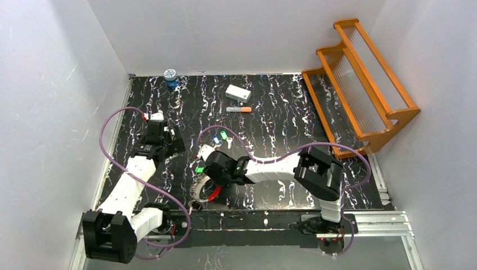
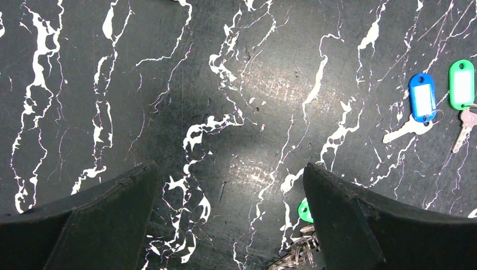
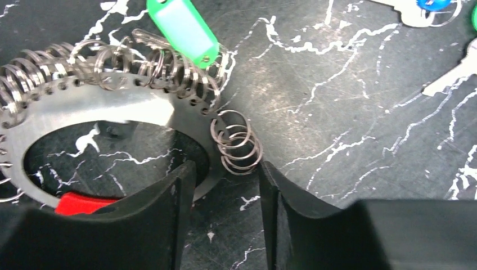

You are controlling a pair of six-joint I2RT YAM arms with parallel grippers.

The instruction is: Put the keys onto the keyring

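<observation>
two tagged keys (image 2: 422, 98) i think, one keyring (image 3: 112, 108), one marker (image 1: 239, 109), one white box (image 1: 238, 93), one jar (image 1: 170, 76), one orange rack (image 1: 360, 84)

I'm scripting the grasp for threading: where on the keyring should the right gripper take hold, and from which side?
Take the keyring by its flat silver band, beside the red part, from above, one finger inside the loop and one outside. It lies flat on the table, and split rings crowd its edge elsewhere. The right gripper hangs astride that spot, jaws apart.

Black white-veined table (image 1: 292, 121), silver-and-red keyring (image 3: 107, 104) with green tag (image 3: 183, 28), blue- and green-headed keys (image 2: 422, 97), orange rack (image 1: 400, 115).
</observation>
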